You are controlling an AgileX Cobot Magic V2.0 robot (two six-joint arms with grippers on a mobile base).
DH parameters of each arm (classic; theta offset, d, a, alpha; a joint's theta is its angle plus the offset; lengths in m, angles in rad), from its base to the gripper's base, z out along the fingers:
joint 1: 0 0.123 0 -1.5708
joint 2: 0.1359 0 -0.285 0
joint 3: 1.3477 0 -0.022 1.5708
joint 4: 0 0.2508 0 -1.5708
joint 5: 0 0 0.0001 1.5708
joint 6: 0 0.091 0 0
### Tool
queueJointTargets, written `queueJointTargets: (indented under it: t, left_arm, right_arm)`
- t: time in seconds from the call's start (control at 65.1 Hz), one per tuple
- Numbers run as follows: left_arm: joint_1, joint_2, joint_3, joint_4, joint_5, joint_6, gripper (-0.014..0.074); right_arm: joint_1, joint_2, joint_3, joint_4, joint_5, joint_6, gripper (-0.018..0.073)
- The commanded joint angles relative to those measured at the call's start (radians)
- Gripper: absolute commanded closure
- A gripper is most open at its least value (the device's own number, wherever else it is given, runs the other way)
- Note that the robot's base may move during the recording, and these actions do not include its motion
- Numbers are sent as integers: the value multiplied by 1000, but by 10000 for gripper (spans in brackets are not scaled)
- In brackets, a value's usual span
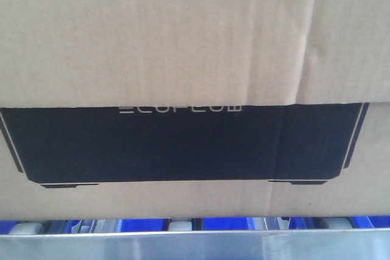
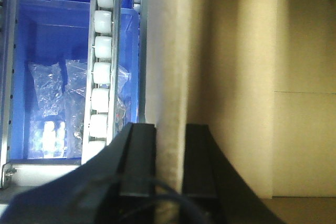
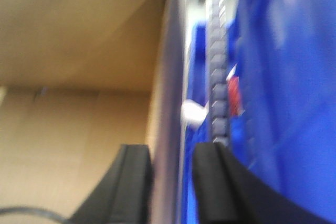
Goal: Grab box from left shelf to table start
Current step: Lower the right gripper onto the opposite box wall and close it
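Box (image 1: 183, 41) position: we find it on the left shelf (image 1: 195, 245), filling nearly the whole front view. Its lower edge sits just above the silver rail, where blue parts (image 1: 137, 223) and a grey roller (image 1: 180, 225) show in the narrow strip between cardboard and metal. A black panel (image 1: 183, 144) with a thin white outline covers the near face. The white lettering (image 1: 181, 109) along the panel's upper edge is cut off halfway by an overhanging cardboard flap (image 1: 152, 35), so we can read only its lower half.

Left gripper (image 2: 170, 156): in the left wrist view its two black fingers (image 2: 139, 156) stand on either side of an upright cardboard wall of the box. Both press against the cardboard with no gap visible. We record it as clamped on that wall. To the right of the wall lies the box's bare brown interior. To the left runs a column of white rollers (image 2: 102, 61) in a metal track. Beyond it is a blue bin (image 2: 52, 30) holding clear plastic bags (image 2: 52, 85).

Right gripper (image 3: 170, 182): the right wrist view is badly blurred. Its fingers (image 3: 134, 182) straddle another wall of the box, with the cardboard interior on the left. On the right are a dark segmented track (image 3: 218, 77) and a blue surface (image 3: 283, 77). The inner finger lies against the cardboard. A thin blue sliver shows between the wall and the outer finger. We cannot tell whether this gripper is clamped or merely placed around the wall.
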Motion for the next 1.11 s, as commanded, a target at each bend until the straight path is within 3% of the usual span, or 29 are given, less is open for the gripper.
queueJointTargets:
  t: [0.0,0.507,1.091]
  left_arm:
    - [-6,-17,-33,-5,-48,-9,699]
    - [-6,-17,-33,-5,-48,-9,699]
    - [-6,-17,-33,-5,-48,-9,699]
  right_arm:
    - [2,25,-62,-19,-53,2,130]
    - [2,213,-244,77,235,2,123]
    - [1,333,-264,71,288,74,123]
